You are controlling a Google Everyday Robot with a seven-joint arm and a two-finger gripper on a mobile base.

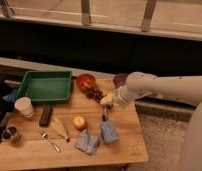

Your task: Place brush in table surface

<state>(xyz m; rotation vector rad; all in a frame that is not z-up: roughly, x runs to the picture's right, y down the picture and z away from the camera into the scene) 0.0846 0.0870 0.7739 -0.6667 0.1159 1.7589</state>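
gripper (107,101) over table surface (125,136), open and holding nothing, arm (169,88) cut off at right

Orange fruit (80,122): round; taken as clock centre.
Green tray (44,86): 11 o'clock, well apart.
Red bowl (86,81): 12 o'clock, just beside the tray.
Grapes (95,94): dark cluster, 1 o'clock; gripper (107,102) hung at their 4 o'clock.
Straw whisk (59,127): 9 o'clock, near.
Black bar (45,115): 6 o'clock of tray.
White cup (24,106): 10 o'clock of bar.
Blue cloth (87,141): 5 o'clock.
Second blue cloth (108,132): 4 o'clock.
Spoon (50,141): 8 o'clock.
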